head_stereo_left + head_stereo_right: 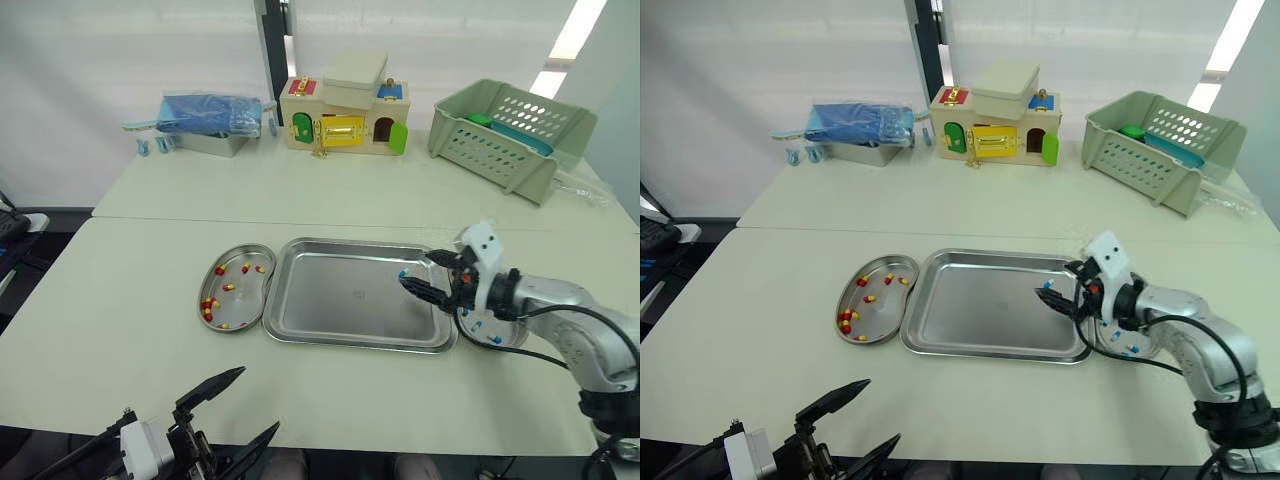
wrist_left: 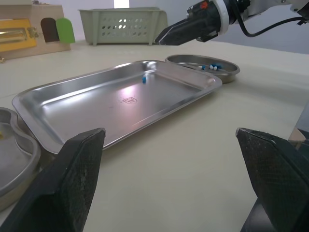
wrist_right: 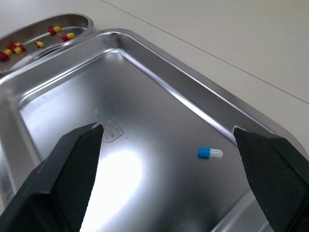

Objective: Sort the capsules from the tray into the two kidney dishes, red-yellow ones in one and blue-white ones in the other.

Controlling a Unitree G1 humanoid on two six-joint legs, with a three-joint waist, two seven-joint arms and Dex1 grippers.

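Right claw (image 1: 428, 273) is over the far right corner of the tray (image 1: 340, 305), its two black fingers spread wide apart with nothing between them. Just beside it, on the tray floor, lies a lone blue-white capsule (image 3: 209, 153), close to the far rim. That's the one capsule showing on all that steel.

Right of the tray, touching its right edge, sits the right kidney dish (image 2: 227, 76). It holds a small cluster of blue-white capsules (image 2: 212, 67), and the right arm reaches across above it.

Over on the left, tucked against the tray's left edge, the left kidney dish (image 1: 250, 302) holds the red-yellow capsules (image 1: 208, 306). They're scattered, with a few bunched at the near end.

Left claw (image 1: 257, 400) is down at the near edge of the counter (image 1: 130, 330), well apart from both dishes. Its fingers are parted too and it grips nothing.

Along the far side of the counter stand a bin with blue packing (image 1: 205, 122), a colourful toy house (image 1: 345, 115) and a green slotted basket (image 1: 510, 135).
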